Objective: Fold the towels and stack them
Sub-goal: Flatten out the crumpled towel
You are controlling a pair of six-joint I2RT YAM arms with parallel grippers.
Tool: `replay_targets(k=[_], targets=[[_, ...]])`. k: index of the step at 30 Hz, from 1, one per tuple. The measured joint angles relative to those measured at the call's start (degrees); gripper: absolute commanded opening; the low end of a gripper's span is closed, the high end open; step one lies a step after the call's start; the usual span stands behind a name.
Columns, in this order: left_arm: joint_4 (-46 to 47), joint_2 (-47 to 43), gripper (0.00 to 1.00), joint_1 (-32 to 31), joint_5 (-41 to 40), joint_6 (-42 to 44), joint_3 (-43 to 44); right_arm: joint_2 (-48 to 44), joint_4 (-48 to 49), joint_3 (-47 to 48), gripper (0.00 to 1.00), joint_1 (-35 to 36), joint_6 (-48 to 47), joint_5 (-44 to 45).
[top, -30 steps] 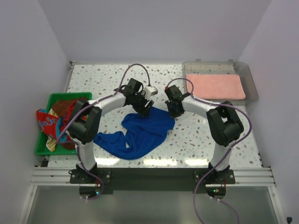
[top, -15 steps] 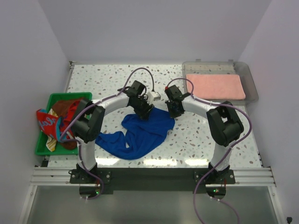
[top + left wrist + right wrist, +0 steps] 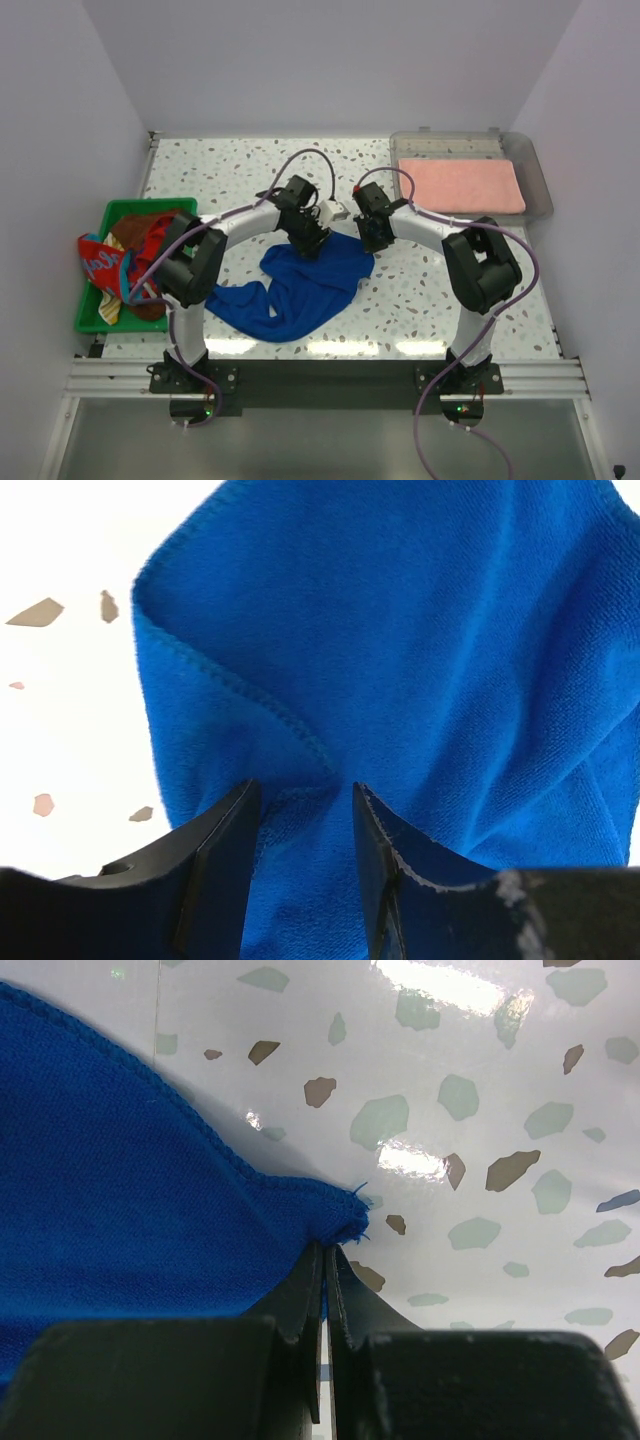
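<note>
A royal blue towel [image 3: 300,285] lies crumpled on the speckled table. My left gripper [image 3: 312,240] is down on its far left edge. In the left wrist view the gripper [image 3: 305,795] is open, with a raised fold of the blue towel [image 3: 400,650] between the jaws. My right gripper [image 3: 372,240] is at the towel's far right corner. In the right wrist view the gripper [image 3: 325,1250] is shut on that corner of the blue towel [image 3: 120,1190]. A salmon pink towel [image 3: 462,185] lies folded in the clear tray.
The clear tray [image 3: 537,175] stands at the back right. A green basket [image 3: 112,212] at the left edge holds a red towel with blue pattern [image 3: 100,265] and a brown towel [image 3: 130,230], bunched together.
My left gripper has shifted a little toward the front at the blue towel's far edge. The right gripper has stayed at the corner.
</note>
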Motion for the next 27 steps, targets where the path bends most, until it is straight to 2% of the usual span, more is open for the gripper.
replay_targets(k=[17,25,27], targets=[[0.31,-0.11,0.4,-2.14,-4.24,0.81,-1.88,0.0,0.04,-0.04,0.0,-0.22,0.04,-0.22],[0.46,-0.57,0.39,-2.19,-6.69,1.01,-2.21,-0.11,0.2,-0.22,0.0,-0.24,0.04,-0.24],[0.57,-0.74,0.43,-2.19,-7.37,0.96,-2.36,-0.22,0.31,-0.35,0.0,-0.24,0.07,-0.26]])
